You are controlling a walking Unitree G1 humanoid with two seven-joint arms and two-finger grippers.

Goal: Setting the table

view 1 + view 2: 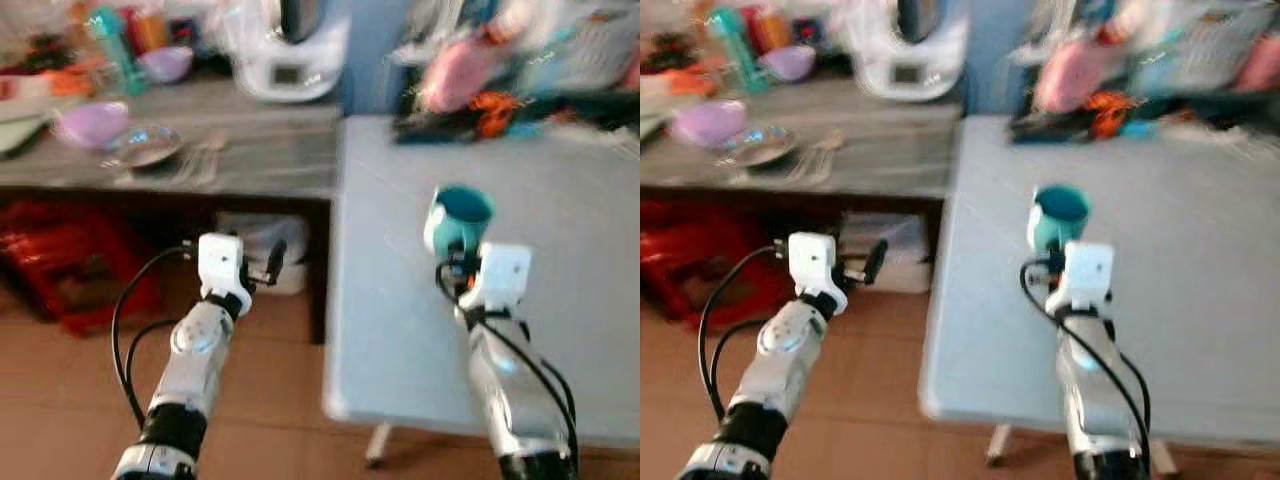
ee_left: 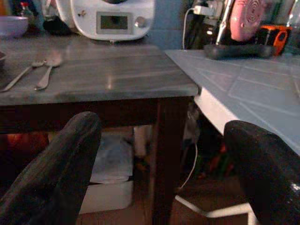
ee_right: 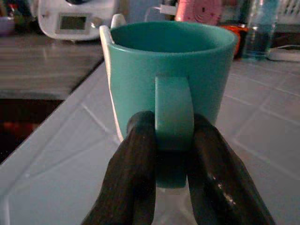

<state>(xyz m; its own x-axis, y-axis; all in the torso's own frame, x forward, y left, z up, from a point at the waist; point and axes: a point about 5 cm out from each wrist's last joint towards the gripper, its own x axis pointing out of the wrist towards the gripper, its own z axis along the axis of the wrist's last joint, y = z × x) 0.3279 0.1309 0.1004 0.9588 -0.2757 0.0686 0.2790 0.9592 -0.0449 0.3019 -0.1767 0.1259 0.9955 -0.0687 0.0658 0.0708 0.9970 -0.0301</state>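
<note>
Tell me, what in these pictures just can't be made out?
- Clutter at the far end of the light table: head views are motion-blurred, items unclear.
- Teal mug in the right gripper: its base is hidden behind the fingers in the wrist view, so touching or lifted can't be told.
- White appliance: top cut off by the frame edge.

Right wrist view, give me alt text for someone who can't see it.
The right end effector grips a teal mug by its handle, one black finger on each side, over a pale tiled table. Behind stand a white appliance on a grey counter, a pink object, and a clear bottle.
</note>
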